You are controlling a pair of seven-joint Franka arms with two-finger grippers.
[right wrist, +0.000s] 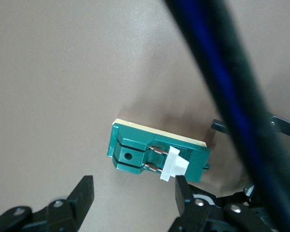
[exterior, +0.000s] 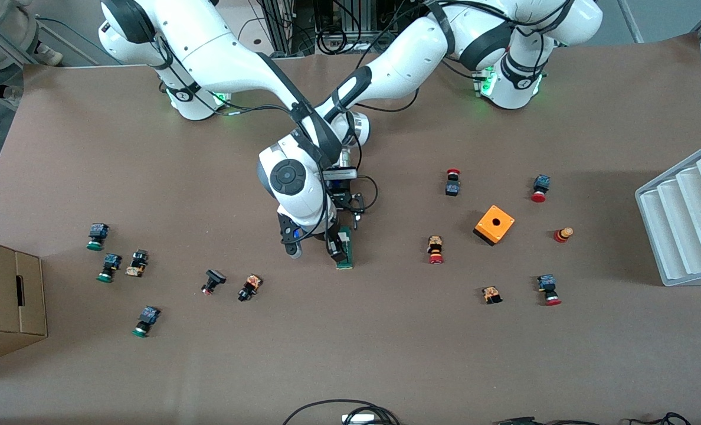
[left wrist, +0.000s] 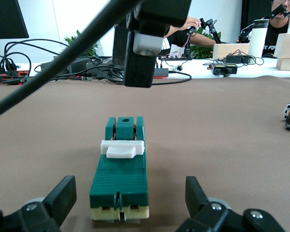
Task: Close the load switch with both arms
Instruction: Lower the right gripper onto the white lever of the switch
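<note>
Left wrist view: I see the left gripper [left wrist: 128, 205] low at the table, fingers spread wide, one each side of the load switch's [left wrist: 121, 167] end, not touching it. Right gripper [right wrist: 130, 205] hangs over the switch, fingers apart, one fingertip [right wrist: 180, 182] right by the white sliding block [right wrist: 174, 164]. Switch lies flat mid-table [exterior: 345, 250]. Orange box [exterior: 494, 224] sits well apart, toward the left arm's end.

In the front view the right arm [exterior: 294, 183] covers much of the load switch [exterior: 346, 251] and most of the left tool [exterior: 350, 203]. The left wrist view cuts off its own fingers [left wrist: 63, 195] at the edge (only tips show). A blurred cable [right wrist: 222, 96] crosses the right wrist view.
</note>
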